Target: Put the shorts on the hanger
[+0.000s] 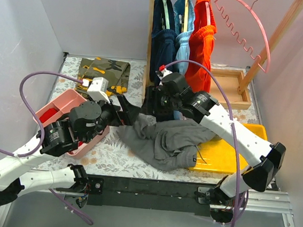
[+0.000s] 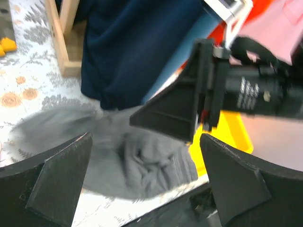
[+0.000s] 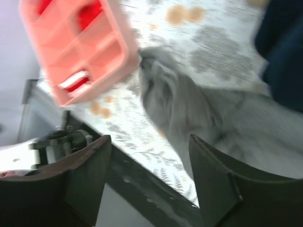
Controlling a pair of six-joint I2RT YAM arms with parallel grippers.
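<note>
The dark grey shorts (image 1: pixel 165 139) lie crumpled on the table's middle, partly over the yellow tray. They also show in the left wrist view (image 2: pixel 137 161) and the right wrist view (image 3: pixel 189 109). The pink hanger (image 1: pixel 246 26) hangs by its hook on the wooden rail at the back right. My left gripper (image 1: pixel 127 114) is open and empty, hovering over the shorts' left end (image 2: pixel 147 182). My right gripper (image 1: pixel 152 105) is open and empty just beside it, above the shorts' left part (image 3: pixel 151 182). The two grippers face each other closely.
A pink basket (image 1: pixel 60 113) sits at the left. A camouflage garment (image 1: pixel 104 72) lies at the back left. A yellow tray (image 1: pixel 228 148) lies at the right. The wooden rack (image 1: pixel 148 43) holds navy, blue and orange clothes (image 1: pixel 201 38) over its wooden base (image 1: pixel 226 88).
</note>
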